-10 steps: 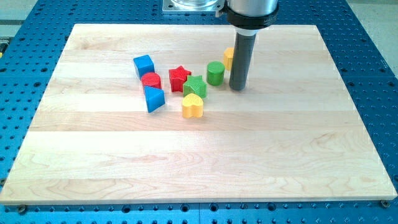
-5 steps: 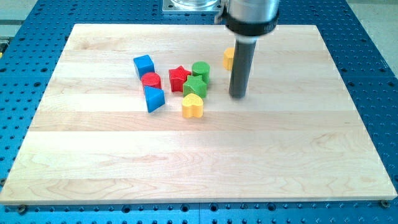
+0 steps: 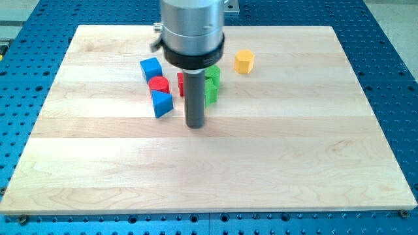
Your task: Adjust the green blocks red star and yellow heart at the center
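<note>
Camera view, my tip (image 3: 195, 125) below green blocks (image 3: 211, 83)

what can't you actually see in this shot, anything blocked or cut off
- Yellow heart: not visible in the camera view; my rod, with my tip, stands where it would be.
- Red star: only a sliver shows left of the rod.
- Green blocks: partly covered by the rod, shapes unclear.
- Arm above the rod: cut off by the view's top edge.

Wooden board (image 3: 274, 163) carrying a red cylinder (image 3: 158, 83); blue cube (image 3: 151, 68) above-left of it, blue triangular block (image 3: 162, 103) below it, green blocks (image 3: 211, 83) and yellow hexagonal block (image 3: 244, 61) to its right.
</note>
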Motion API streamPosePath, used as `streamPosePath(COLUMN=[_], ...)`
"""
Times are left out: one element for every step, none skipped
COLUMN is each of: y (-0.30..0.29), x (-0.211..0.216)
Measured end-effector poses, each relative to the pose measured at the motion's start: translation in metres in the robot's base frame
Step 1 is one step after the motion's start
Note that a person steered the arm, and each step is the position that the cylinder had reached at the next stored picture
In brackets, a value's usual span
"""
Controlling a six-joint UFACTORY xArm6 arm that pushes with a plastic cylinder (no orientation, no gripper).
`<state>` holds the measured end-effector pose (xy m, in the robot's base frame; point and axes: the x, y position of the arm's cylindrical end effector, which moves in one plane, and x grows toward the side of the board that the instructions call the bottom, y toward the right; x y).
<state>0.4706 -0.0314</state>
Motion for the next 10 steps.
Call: streamPosePath(y=[-0.003,0.009,0.024,0.016,0.013,0.011,0.014,0.008,0.05,0.072], x=[0.0,0.005,-0.005,-0.016,-0.009,0.001,-0.01,-0.016,-0.037,-0.052])
